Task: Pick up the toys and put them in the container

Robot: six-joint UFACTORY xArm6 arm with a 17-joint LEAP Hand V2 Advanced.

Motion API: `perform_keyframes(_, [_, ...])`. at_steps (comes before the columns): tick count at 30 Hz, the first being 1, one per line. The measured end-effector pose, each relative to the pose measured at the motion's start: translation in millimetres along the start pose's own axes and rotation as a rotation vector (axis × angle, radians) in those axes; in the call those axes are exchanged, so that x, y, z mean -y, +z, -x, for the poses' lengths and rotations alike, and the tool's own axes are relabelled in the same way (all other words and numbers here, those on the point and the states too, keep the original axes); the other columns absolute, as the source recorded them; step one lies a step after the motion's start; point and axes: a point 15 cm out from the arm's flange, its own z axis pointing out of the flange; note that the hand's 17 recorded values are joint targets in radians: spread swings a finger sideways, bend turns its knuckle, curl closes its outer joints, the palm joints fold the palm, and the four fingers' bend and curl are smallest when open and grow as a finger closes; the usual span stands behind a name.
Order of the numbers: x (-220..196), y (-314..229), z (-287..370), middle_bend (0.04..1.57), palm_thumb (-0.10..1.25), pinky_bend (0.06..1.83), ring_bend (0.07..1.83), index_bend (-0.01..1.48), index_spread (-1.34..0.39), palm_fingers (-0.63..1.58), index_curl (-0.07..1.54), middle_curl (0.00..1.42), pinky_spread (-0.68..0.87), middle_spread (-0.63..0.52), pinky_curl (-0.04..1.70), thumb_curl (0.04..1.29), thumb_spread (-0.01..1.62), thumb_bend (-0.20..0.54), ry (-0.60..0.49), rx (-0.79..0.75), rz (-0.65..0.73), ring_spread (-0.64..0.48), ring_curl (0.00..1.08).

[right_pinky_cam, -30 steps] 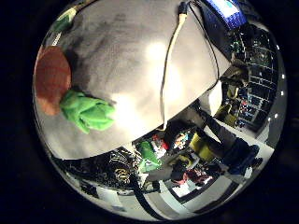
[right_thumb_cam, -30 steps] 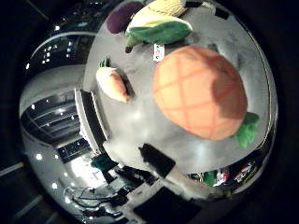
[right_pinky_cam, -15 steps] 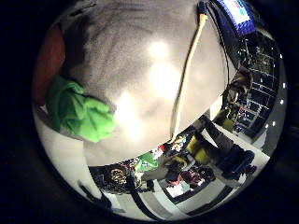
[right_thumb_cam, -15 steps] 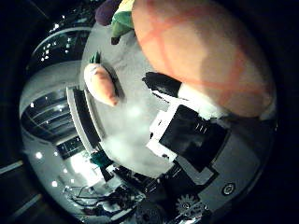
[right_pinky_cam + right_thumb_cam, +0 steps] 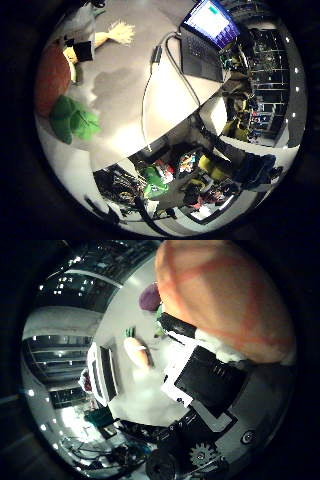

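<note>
Thumb-side palm view fills with the big orange plush toy with a criss-cross pattern (image 5: 225,300), pressed close against the palm, its long axis running across the white-and-black hand (image 5: 205,380). The fingers seem curled against it, though I can't be sure it is lifted. Its green leaves (image 5: 72,120) hang near the desk (image 5: 165,95) edge. A small orange plush carrot (image 5: 137,351) lies well apart.

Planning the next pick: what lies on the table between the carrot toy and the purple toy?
Bare table; nothing lies between the carrot toy and the purple toy, seen in the thumb side view.
</note>
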Motion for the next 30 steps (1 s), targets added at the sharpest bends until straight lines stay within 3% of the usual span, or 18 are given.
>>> perform_keyframes(6, [-4.7, -73.2, 94.4, 1.32, 0.91, 1.24, 1.40, 1.16, -0.21, 1.19, 0.70, 0.66, -0.20, -0.11, 0.81, 0.43, 1.00, -0.020, -0.147, 0.017, -0.084, -0.17, 0.59])
perform_keyframes(12, [-27.9, -105.1, 230.4, 1.33, 0.92, 1.21, 1.41, 1.18, -0.20, 1.18, 0.69, 0.64, -0.19, -0.11, 0.89, 0.45, 1.00, -0.019, -0.291, 0.107, -0.120, -0.17, 0.59])
perform_keyframes(21, [-109.0, -107.7, 405.2, 1.35, 0.91, 1.15, 1.42, 1.19, -0.20, 1.18, 0.68, 0.63, -0.19, -0.11, 0.98, 0.46, 1.01, -0.021, -0.510, 0.187, -0.075, -0.17, 0.59])
perform_keyframes(28, [-136.8, -80.1, 469.6, 1.34, 0.90, 1.11, 1.41, 1.17, -0.21, 1.17, 0.66, 0.62, -0.21, -0.11, 1.03, 0.46, 1.00, -0.024, -0.602, 0.225, -0.114, -0.18, 0.58])
perform_keyframes(30, [-141.8, -62.4, 471.2, 1.32, 0.88, 1.08, 1.38, 1.08, -0.22, 1.08, 0.64, 0.60, -0.24, -0.12, 0.99, 0.46, 0.99, -0.036, -0.612, 0.224, -0.115, -0.19, 0.57])
